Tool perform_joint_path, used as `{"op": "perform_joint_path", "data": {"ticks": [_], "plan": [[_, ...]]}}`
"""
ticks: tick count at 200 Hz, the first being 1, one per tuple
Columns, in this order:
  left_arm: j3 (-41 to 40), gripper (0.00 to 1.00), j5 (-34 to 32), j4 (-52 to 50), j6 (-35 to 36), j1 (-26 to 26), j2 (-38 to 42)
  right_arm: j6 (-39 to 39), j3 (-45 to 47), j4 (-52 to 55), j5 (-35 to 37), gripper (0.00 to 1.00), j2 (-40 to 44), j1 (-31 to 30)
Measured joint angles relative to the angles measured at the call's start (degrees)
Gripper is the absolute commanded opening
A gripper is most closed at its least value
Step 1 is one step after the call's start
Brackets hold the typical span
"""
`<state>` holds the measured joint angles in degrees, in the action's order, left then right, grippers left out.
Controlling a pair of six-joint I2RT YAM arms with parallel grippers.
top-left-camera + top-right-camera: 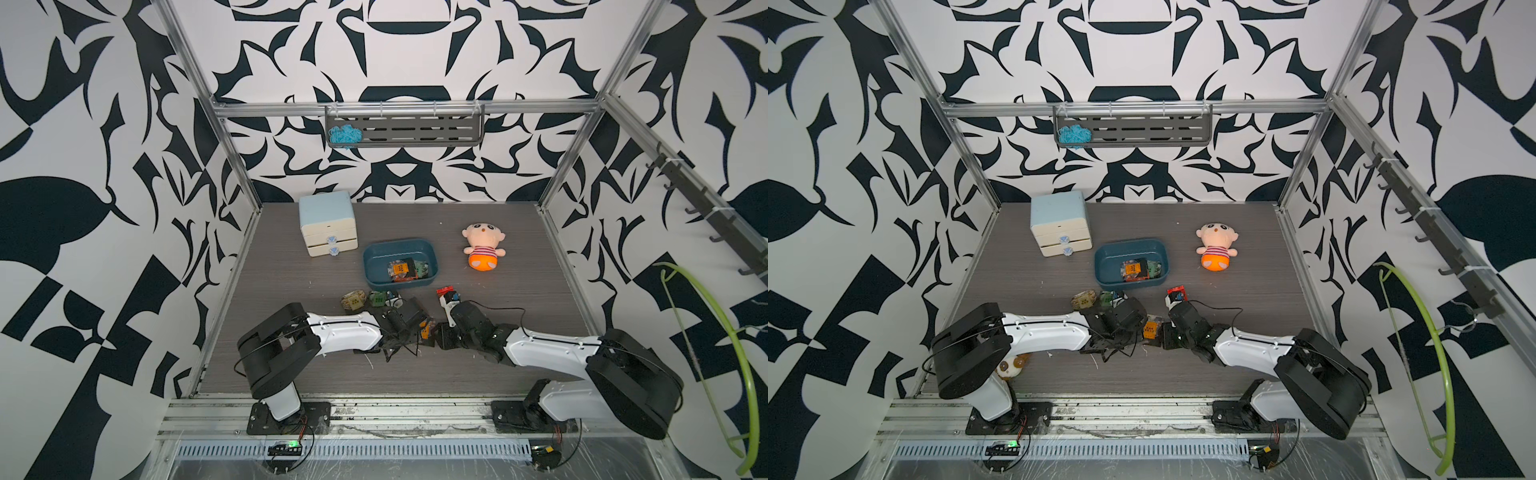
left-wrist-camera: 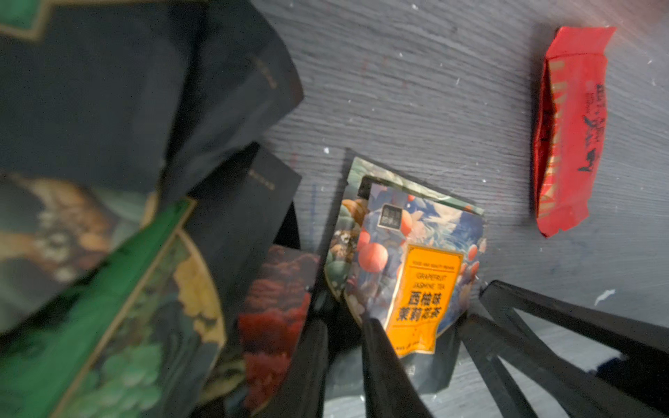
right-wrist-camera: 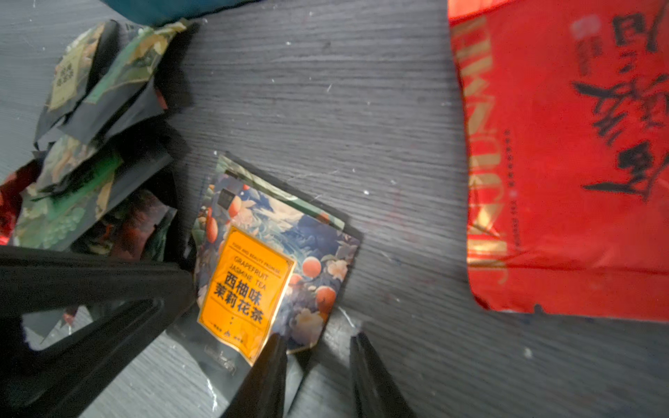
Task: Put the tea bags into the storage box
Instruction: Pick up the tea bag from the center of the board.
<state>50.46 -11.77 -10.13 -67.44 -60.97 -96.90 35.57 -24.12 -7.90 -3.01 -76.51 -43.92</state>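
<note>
box teal-blue | grapefruit sachet: orange label, blue-and-peach fruit print | red sachet: shiny red, gold lettering | doll: pink-striped top, orange bottom | table grey woodgrain, walls black-on-white swirls lol

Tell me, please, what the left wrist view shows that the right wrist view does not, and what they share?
Only the left wrist view shows the crinkled red foil sachet whole, end to end. Only the right wrist view shows a strip of the dark teal plastic storage box; it crops the red sachet. Both share the orange-labelled grapefruit jasmine tea sachet lying flat on the grey wood-grain table, beside a pile of dark foil sachets.
</note>
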Motion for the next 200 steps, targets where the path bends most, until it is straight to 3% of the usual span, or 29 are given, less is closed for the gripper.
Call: {"op": "perform_joint_path", "data": {"ticks": [80, 103, 141, 152, 170, 200], "plan": [[1.9, 0.09, -0.1, 0.0, 0.6, 0.0, -2.2, 0.3, -2.1, -1.1, -0.2, 0.3, -3.2, 0.0], [1.9, 0.04, -0.2, 0.0, 1.0, 0.0, -2.2, 0.4, -2.1, -0.9, -0.2, 0.23, -3.2, 0.0], [1.9, 0.0, -0.5, 0.1, 1.5, 0.0, -2.2, -0.1, -2.1, -1.0, -0.6, 0.0, -3.2, 0.0], [1.9, 0.0, -0.7, 0.0, 1.7, 0.0, -2.2, -0.5, -2.1, -0.9, -0.7, 0.0, -3.2, 0.0], [1.6, 0.04, -1.1, 0.0, 1.9, 0.0, -1.8, -0.9, -2.1, -0.7, -0.8, 0.0, -3.2, 0.0], [0.2, 0.24, -3.2, -1.4, 2.8, 0.0, 1.4, -1.3, -2.1, 0.1, -0.5, 0.0, -1.6, 0.0]]}}
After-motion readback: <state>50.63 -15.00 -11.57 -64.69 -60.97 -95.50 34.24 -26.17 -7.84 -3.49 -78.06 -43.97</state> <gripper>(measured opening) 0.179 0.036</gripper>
